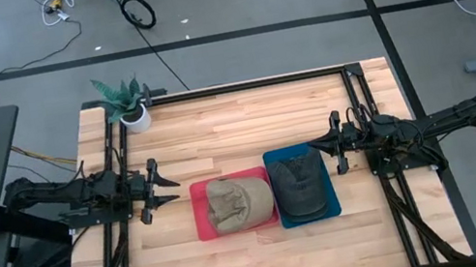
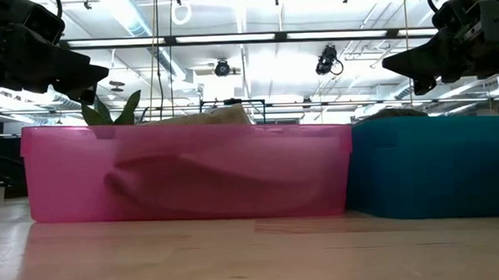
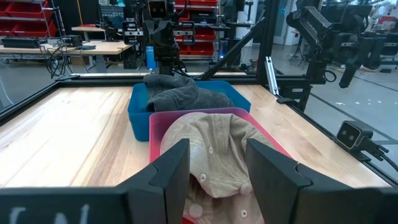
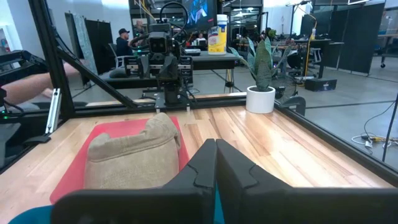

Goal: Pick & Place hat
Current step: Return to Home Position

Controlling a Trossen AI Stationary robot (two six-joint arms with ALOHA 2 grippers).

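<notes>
Brown cap (image 1: 236, 203) in red bin (image 1: 204, 230), black cap (image 1: 300, 184) in blue bin (image 1: 332, 205) (mid-frame). Left gripper (image 1: 174, 188) fingers partly open, right gripper (image 1: 312, 148) fingers pressed together.

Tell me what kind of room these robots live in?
Probably a robotics lab or workshop: the wooden table is edged by a black frame, cables trail across the floor, and red storage bins fill shelves behind.
</notes>
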